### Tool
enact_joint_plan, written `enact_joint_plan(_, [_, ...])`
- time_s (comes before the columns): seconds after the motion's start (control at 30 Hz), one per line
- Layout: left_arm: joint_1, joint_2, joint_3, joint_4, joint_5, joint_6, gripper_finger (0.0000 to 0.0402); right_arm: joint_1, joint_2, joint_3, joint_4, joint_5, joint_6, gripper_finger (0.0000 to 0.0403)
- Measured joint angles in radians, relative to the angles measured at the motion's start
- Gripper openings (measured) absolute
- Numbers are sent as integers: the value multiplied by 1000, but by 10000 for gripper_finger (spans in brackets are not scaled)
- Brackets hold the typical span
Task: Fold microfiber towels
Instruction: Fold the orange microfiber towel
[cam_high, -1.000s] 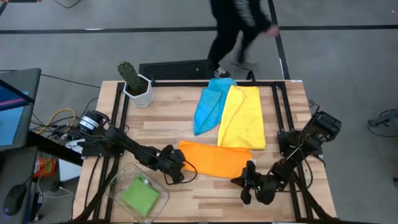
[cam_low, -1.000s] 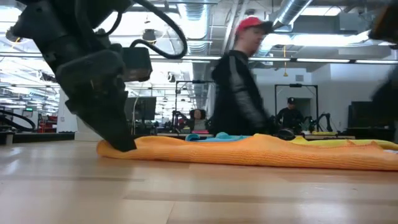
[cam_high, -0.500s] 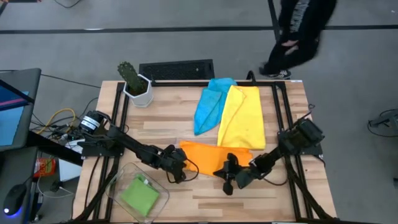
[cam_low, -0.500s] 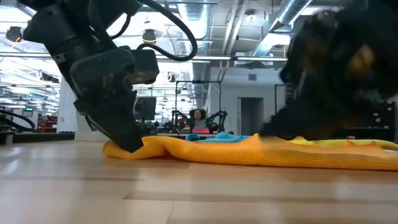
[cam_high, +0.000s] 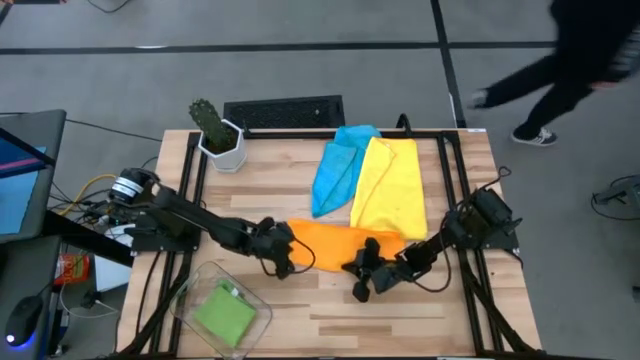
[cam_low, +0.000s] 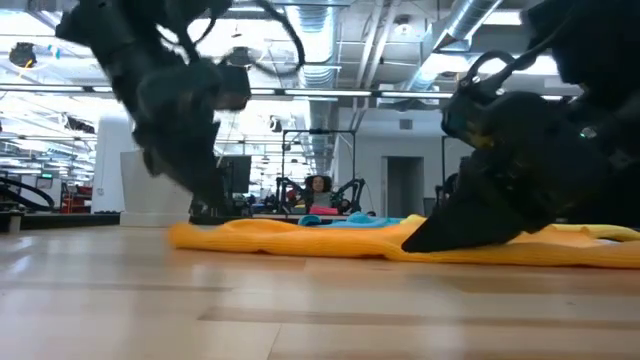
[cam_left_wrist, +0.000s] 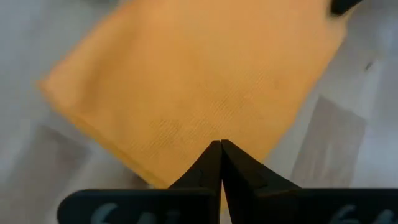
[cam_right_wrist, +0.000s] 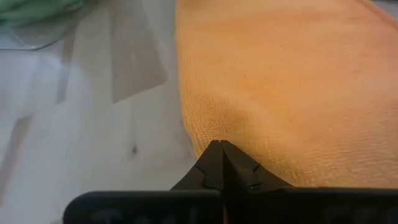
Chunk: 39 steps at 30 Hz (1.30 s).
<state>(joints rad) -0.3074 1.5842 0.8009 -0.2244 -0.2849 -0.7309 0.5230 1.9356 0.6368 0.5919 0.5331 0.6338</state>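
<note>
I see the orange towel (cam_high: 335, 243) lying flat at lower centre of frame, the yellow towel (cam_high: 390, 190) spread above it, the light blue towel (cam_high: 335, 170) crumpled beside yellow, and the green towel (cam_high: 225, 312) folded lower left.

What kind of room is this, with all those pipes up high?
Probably a robot lab or workshop. The low view shows ceiling pipes and more robot rigs far behind, and the wooden table sits in a black metal frame on a bare floor.
</note>
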Motion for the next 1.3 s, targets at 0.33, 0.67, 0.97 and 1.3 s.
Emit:
enact_joint_plan(0.33, [-47,-21,1,-66,-20,46,0,-15,-14,-2,-11,0,-13,16])
enact_joint_plan(0.67, [-56,101,5,-95,-11,4,0,2,-43,-4,-7,-42,-7,14])
enact_joint_plan(0.97, [-56,102,-1,-88,-18,10,0,34,-159,30,60,59,-223,17])
enact_joint_plan(1.3, [-57,104,-3,-57,-29,5,0,-27,136,108,169,-73,-135,17])
